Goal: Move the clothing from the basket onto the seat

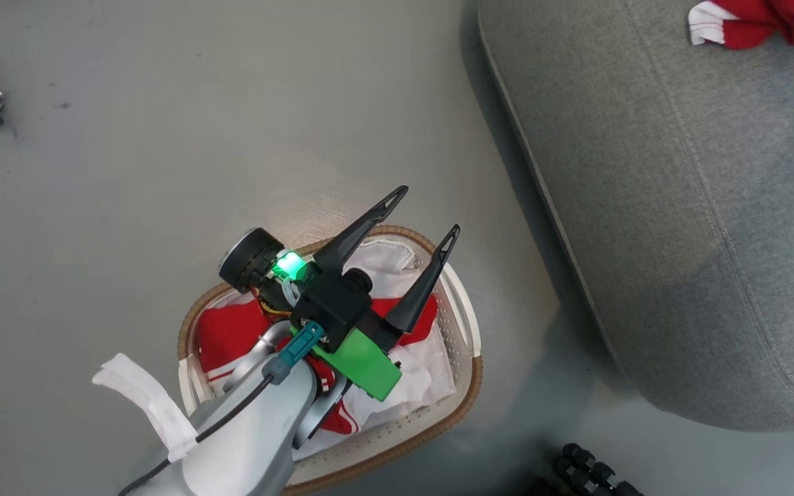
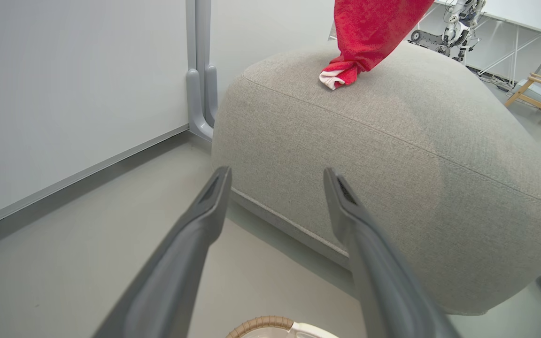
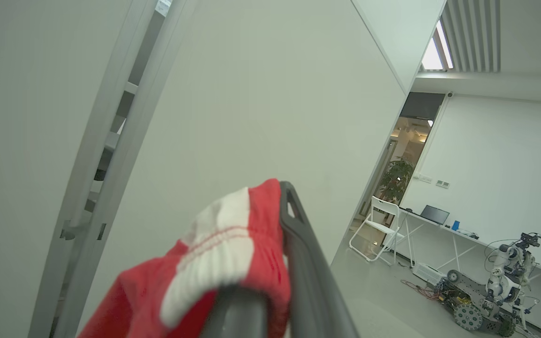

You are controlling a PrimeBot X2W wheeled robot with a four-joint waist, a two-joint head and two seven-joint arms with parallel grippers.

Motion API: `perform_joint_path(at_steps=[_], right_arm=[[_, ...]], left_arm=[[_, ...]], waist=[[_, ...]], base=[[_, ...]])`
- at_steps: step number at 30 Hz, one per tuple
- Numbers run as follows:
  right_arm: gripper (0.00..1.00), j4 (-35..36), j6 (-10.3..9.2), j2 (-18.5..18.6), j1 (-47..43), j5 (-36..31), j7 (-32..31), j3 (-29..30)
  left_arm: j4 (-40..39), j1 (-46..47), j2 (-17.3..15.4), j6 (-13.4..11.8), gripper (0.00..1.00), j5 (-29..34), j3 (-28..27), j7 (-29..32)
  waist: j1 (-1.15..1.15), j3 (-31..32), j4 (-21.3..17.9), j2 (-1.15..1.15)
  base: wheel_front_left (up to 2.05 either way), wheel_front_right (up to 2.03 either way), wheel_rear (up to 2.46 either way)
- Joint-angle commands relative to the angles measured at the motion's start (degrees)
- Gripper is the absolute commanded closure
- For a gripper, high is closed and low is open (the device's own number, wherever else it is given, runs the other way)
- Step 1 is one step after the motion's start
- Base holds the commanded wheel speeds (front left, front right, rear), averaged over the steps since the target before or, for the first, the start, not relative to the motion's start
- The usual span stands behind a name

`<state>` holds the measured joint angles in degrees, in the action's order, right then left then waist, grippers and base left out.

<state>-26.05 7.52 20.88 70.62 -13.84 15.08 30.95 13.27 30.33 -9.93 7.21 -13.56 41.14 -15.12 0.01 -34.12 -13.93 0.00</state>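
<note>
Smooth grey floor is seen throughout, w/ a few dark scuffs. A plain white wall is met at its foot by a grey skirting strip, & a grey vertical post is fixed against it. In the bkgd a white folding chair, a white desk w/ laptop & a pale wooden chair are set. A warmly lit doorway is flanked by a potted plant. A bright opening is seen beside a slatted ceiling panel.
</note>
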Motion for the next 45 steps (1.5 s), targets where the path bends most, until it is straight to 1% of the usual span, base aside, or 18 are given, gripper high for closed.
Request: perform_joint_path(at_steps=[1,6,8,13,16,18,19,21,22,23,24,27,31,35,40,45], right_arm=[[1.0,-1.1,-0.07,-0.9,0.8,-0.4,0.1,1.3],[1.0,-5.5,-0.06,-3.4,-1.4,-1.4,0.1,4.5],[1.0,-5.9,-0.07,-3.9,-3.1,-3.3,0.1,4.5],[1.0,-7.6,-0.07,-8.2,-7.8,-4.6,0.1,8.3],[1.0,-8.9,-0.07,-9.0,-10.0,-5.1,0.1,9.1],[1.0,-9.1,-0.07,-9.2,-11.6,-6.2,0.1,8.5],[0.82,-9.2,-0.07,-9.6,-12.3,-6.3,0.1,8.8],[0.73,-9.5,-0.07,-10.4,-13.6,-6.4,0.1,9.2],[0.61,-9.5,-0.07,-10.6,-14.1,-6.1,0.1,9.3],[0.11,-9.9,-0.07,-11.1,-14.7,-5.5,0.1,9.3],[0.0,-10.0,-0.07,-11.2,-15.4,-5.2,0.1,9.2],[0.0,-9.8,-0.07,-12.1,-18.2,-5.0,0.1,7.6],[0.0,-10.6,-0.07,-12.1,-21.9,-3.4,0.1,5.7],[0.0,-9.3,-0.07,-13.3,-25.9,-1.9,0.1,4.0],[0.0,-8.4,-0.07,-12.9,-29.3,-0.6,0.1,1.3],[0.0,-7.7,-0.07,-11.5,-30.7,-0.3,0.1,-2.0]], left_arm=[[-0.3,1.3,-0.5,-0.2,0.0,0.5,0.0,-0.1],[-0.8,1.8,-0.9,-0.4,0.0,1.1,0.0,-0.1],[-0.7,1.9,-1.2,-0.5,0.0,1.3,0.3,0.0],[-0.5,1.5,-1.7,-0.7,0.0,1.3,0.5,0.0],[-0.4,1.0,-2.0,-0.9,0.0,1.1,0.4,0.0],[-0.3,0.8,-2.2,-1.0,0.0,0.9,0.4,0.0],[-0.2,0.6,-2.3,-1.2,0.0,0.8,0.3,0.0],[0.0,0.3,-2.4,-1.2,0.0,0.6,0.3,0.0],[0.1,0.2,-2.4,-1.2,0.0,0.5,0.3,0.0],[0.3,0.0,-2.3,-1.2,0.0,0.3,0.3,0.0],[0.4,-0.2,-2.2,-1.1,0.0,0.2,0.4,0.0],[0.6,-0.6,-1.8,-1.1,0.0,-0.4,0.0,0.0],[0.6,-1.3,-1.2,-1.0,0.0,-1.2,-0.7,0.0],[0.7,-2.3,-0.6,-0.8,0.0,-2.1,-1.8,0.0],[0.8,-3.7,0.6,-0.6,0.0,-2.7,-3.6,0.0],[1.1,-5.7,2.2,-0.3,0.0,-3.4,-6.1,0.0]], waist=[[-0.01,-3.7,2.3,0.0],[-0.01,-6.1,2.7,0.0],[-0.01,-6.7,2.8,0.0],[-0.01,-7.2,2.5,0.0],[-0.01,-7.1,2.2,0.0],[-0.01,-6.8,1.9,0.0],[-0.01,-6.7,1.6,0.0],[-0.01,-6.2,1.3,0.0],[-0.01,-5.8,1.1,0.0],[-0.01,-5.4,1.0,0.0],[-0.01,-5.0,0.9,0.0],[-0.01,-3.4,0.4,0.0],[-0.01,-0.9,-0.1,0.0],[-0.01,2.0,-0.4,0.0],[-0.01,6.0,0.3,0.0],[-0.01,10.9,2.0,0.0]], base=[[0.0,0.0,0.0],[0.0,0.0,0.0],[0.0,0.0,0.0],[0.0,0.0,0.0],[0.0,0.0,0.0],[0.0,0.0,0.0],[0.0,0.0,0.0],[0.0,0.0,0.0],[0.0,0.0,0.0],[0.0,0.0,0.0],[0.0,0.0,0.0],[0.0,0.0,0.0],[0.0,0.0,0.0],[0.0,0.0,0.0],[0.0,0.0,0.0],[0.0,0.0,0.0]])
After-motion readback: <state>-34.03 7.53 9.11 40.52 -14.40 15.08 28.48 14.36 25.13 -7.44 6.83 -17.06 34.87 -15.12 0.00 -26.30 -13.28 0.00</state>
